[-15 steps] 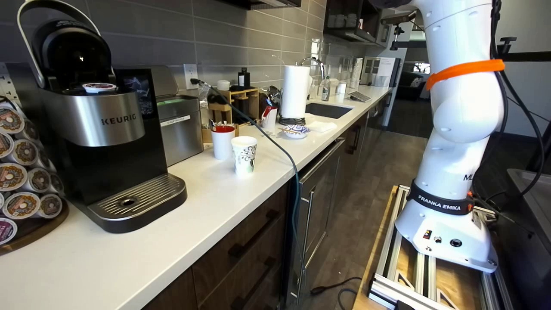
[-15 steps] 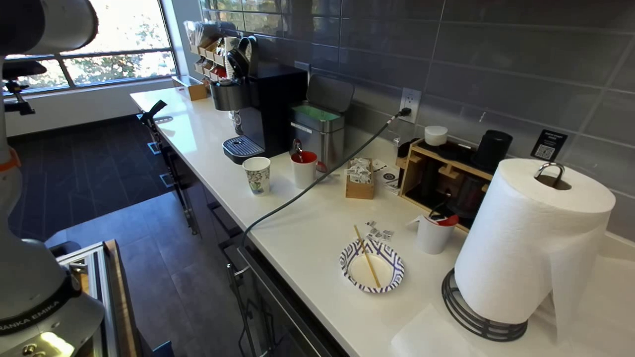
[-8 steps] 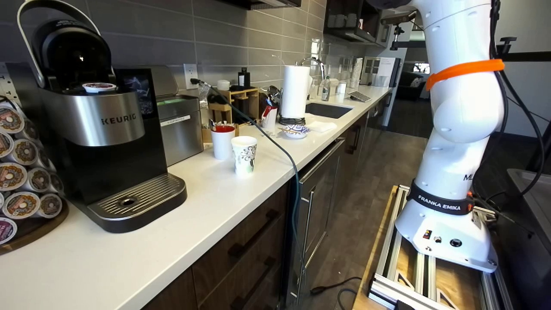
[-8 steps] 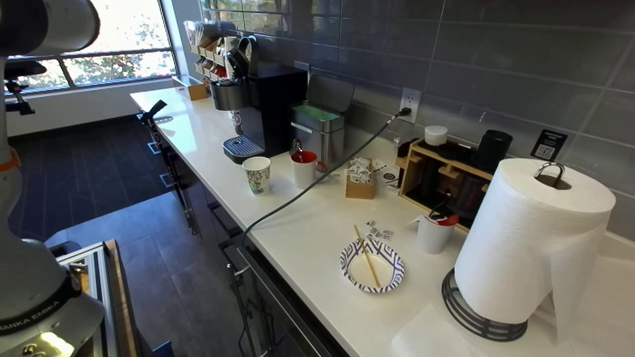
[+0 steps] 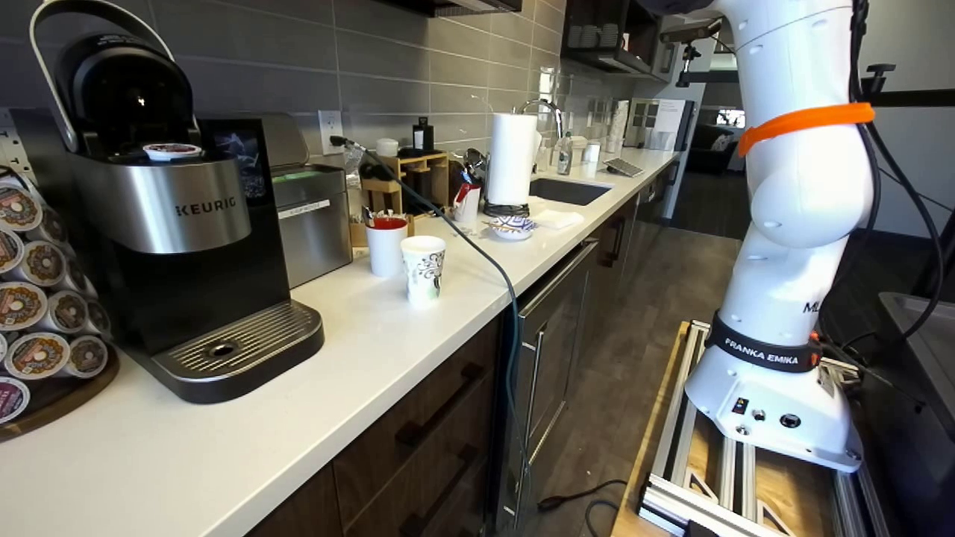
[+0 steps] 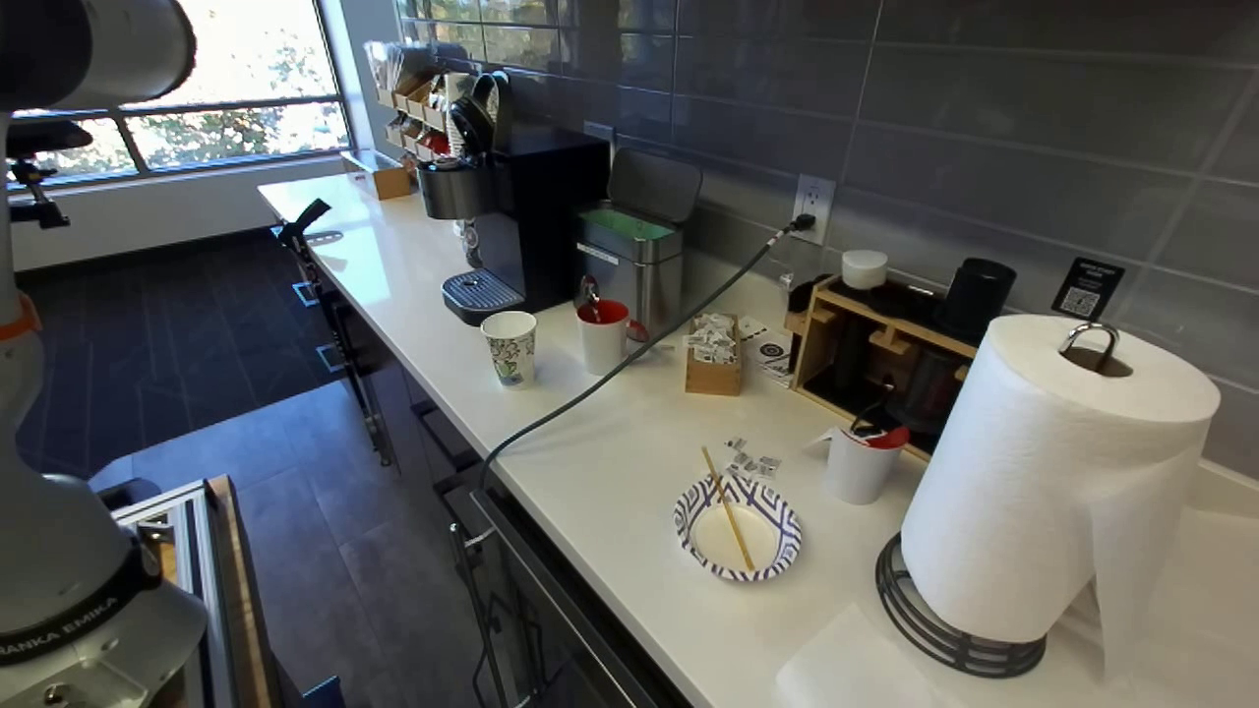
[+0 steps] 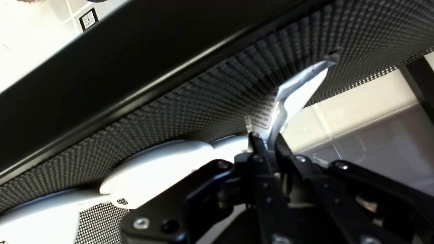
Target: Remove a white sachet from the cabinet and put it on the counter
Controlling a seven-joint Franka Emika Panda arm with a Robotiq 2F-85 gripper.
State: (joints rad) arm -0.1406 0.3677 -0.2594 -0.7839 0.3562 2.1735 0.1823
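Observation:
In the wrist view a white sachet [image 7: 296, 98], creased and with small print on one side, stands up from between the fingertips of my gripper [image 7: 267, 144]. The jaws are shut on its lower end. Behind it lies the dark ribbed mesh of the cabinet's shelf, bordered by a thick dark edge [image 7: 118, 74]. An exterior view has the cabinet [image 5: 462, 6] only as a dark underside at the top. Both exterior views show the white counter [image 5: 194, 462], well below; the gripper is outside those pictures.
White rounded objects [image 7: 159, 169] sit on the mesh beside the gripper. On the counter are a coffee maker [image 5: 171, 209], a patterned cup [image 6: 509, 349], a paper bowl [image 6: 693, 565] with a stick, and a paper towel roll [image 6: 1052, 492]. A cord [image 6: 629, 359] crosses the counter.
My gripper has shut within the last second. What shows of the arm in both exterior views has hardly moved, and the things on the counter stay where they were.

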